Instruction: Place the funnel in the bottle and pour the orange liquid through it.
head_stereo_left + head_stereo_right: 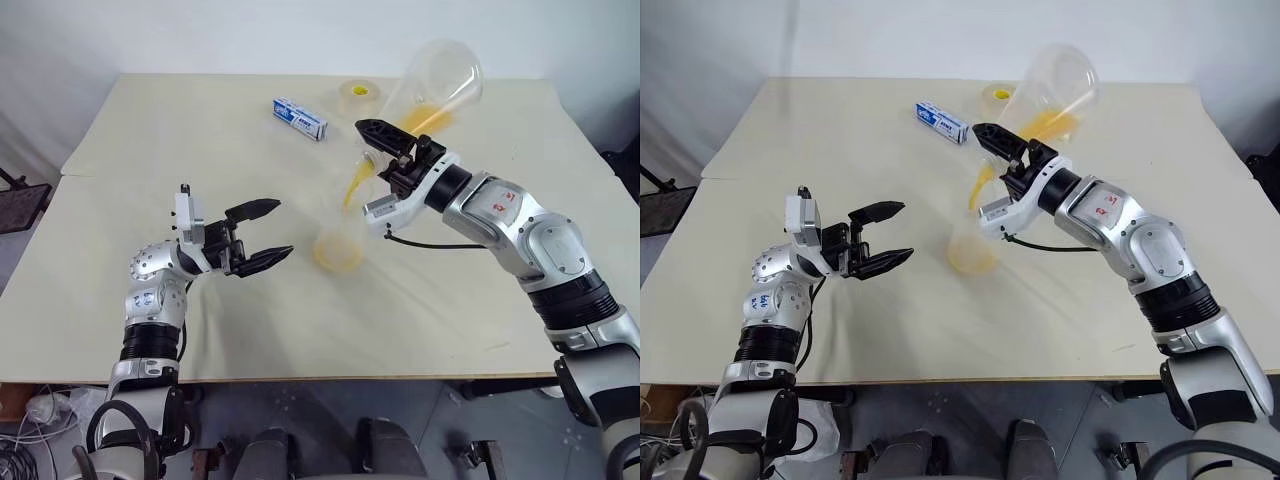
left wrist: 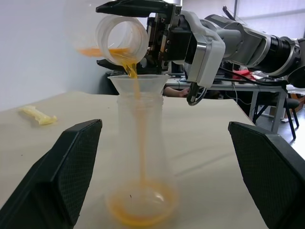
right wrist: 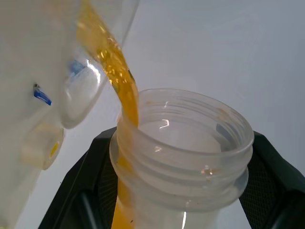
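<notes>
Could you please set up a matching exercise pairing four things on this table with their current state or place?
1. funnel
2. right gripper
3. left gripper
4. blue and white box

A. jaws open, holding nothing
B. lying on the far part of the table
C. seated in the neck of the bottle
D. shut on the tilted flask, pouring orange liquid

Pairs: 1-C, 2-D, 3-A, 4-B

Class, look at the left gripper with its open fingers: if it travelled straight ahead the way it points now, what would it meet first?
Most likely the bottle: it stands directly ahead of the open left gripper, centred between its fingers, with bare table between them. Depth is hard to judge.
</notes>
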Robot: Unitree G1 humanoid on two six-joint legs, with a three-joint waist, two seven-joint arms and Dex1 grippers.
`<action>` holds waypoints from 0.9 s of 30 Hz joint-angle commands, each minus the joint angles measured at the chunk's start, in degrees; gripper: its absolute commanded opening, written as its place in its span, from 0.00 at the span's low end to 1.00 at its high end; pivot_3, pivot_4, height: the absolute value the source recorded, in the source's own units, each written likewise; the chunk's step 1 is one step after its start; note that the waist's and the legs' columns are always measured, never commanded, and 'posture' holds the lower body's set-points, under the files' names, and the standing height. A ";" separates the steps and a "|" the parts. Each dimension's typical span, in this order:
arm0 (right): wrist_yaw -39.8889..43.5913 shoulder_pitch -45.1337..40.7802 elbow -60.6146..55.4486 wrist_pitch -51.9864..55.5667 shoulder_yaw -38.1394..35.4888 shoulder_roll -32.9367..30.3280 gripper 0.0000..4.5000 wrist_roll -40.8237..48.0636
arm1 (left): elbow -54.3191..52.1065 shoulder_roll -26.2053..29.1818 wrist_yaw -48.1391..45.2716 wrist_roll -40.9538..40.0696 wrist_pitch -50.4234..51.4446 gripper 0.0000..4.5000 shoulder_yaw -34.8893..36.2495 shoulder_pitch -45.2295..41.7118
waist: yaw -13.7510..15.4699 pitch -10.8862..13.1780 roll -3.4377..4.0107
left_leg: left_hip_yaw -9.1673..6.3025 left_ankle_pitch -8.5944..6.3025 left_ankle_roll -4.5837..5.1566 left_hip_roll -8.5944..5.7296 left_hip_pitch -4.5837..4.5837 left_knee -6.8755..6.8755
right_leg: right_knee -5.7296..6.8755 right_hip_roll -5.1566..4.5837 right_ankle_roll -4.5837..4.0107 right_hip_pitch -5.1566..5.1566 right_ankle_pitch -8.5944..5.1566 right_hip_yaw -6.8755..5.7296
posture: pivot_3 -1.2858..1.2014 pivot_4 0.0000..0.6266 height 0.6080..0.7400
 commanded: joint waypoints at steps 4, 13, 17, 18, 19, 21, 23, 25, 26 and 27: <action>-1.95 -2.15 -0.31 -1.39 -0.92 -1.16 0.63 -0.59 | -0.78 0.10 0.14 -1.24 -0.69 1.00 0.61 -0.75 | -0.01 0.00 0.00 | 0.00 0.00 0.00 0.01 0.00 0.00 | 0.00 0.00 0.00 0.00 0.00 0.00 | 0.52 0.24 1.00; -4.08 -2.63 1.51 -3.15 -0.62 -1.38 0.63 -2.43 | 0.21 -0.06 -0.07 -1.39 -0.94 1.00 0.76 -1.32 | 0.01 0.00 0.00 | 0.00 0.00 0.00 0.01 0.00 0.00 | 0.00 0.00 0.00 0.00 0.00 0.00 | 0.52 0.24 1.00; -5.18 -2.98 2.51 -3.51 -0.52 -1.43 0.63 -3.56 | 0.68 -0.12 -0.25 -1.38 -1.12 1.00 0.82 -1.50 | -0.01 0.00 0.00 | 0.00 0.00 0.00 0.01 0.00 0.00 | 0.00 0.00 0.00 0.00 0.00 0.00 | 0.52 0.24 1.00; -5.41 -3.07 2.73 -3.67 -0.47 -1.47 0.63 -3.79 | 0.75 -0.15 -0.24 -1.35 -1.14 1.00 0.81 -1.56 | -0.02 0.00 0.00 | 0.00 0.00 0.00 0.01 -0.01 0.00 | 0.00 0.00 0.00 0.00 0.00 0.00 | 0.52 0.24 1.00; -5.60 -3.12 2.90 -3.75 -0.48 -1.46 0.63 -3.93 | 0.78 -0.18 -0.23 -1.36 -1.16 1.00 0.82 -1.60 | -0.01 0.00 0.00 | 0.00 0.00 0.00 0.01 -0.01 0.00 | 0.00 0.00 0.00 0.00 0.00 0.00 | 0.52 0.24 1.00; -6.10 -3.31 3.24 -3.96 -0.42 -1.49 0.63 -4.41 | 0.87 -0.22 -0.22 -1.36 -1.20 1.00 0.83 -1.66 | 0.00 0.00 0.00 | 0.00 0.00 0.00 0.01 -0.01 0.00 | 0.00 0.00 0.00 0.00 0.00 -0.01 | 0.52 0.24 1.00; -6.58 -3.47 3.48 -4.15 -0.38 -1.52 0.63 -4.84 | 0.84 -0.25 -0.25 -1.38 -1.23 1.00 0.83 -1.60 | -0.01 0.00 0.00 | 0.00 0.00 0.00 0.01 -0.01 0.00 | 0.00 0.00 0.00 0.00 0.00 0.00 | 0.52 0.24 1.00; -7.03 -3.63 3.74 -4.40 -0.33 -1.54 0.63 -5.13 | 0.84 -0.27 -0.28 -1.40 -1.26 1.00 0.80 -1.55 | -0.02 0.00 0.00 | 0.00 0.00 0.00 0.01 -0.01 -0.01 | 0.00 0.00 0.00 0.00 0.00 0.00 | 0.52 0.24 1.00; -7.33 -3.73 3.86 -4.61 -0.25 -1.60 0.63 -5.30 | 0.86 -0.29 -0.27 -1.39 -1.28 1.00 0.79 -1.58 | -0.02 0.00 0.00 | 0.00 0.00 0.00 0.01 -0.01 -0.01 | 0.00 0.00 0.00 0.00 0.00 0.00 | 0.52 0.24 1.00; -7.59 -3.81 3.98 -4.80 -0.19 -1.66 0.63 -5.45 | 0.89 -0.33 -0.26 -1.39 -1.29 1.00 0.78 -1.60 | -0.02 0.00 0.00 | 0.00 0.00 0.00 0.01 -0.01 -0.01 | 0.00 0.00 0.00 0.00 0.00 0.00 | 0.52 0.24 1.00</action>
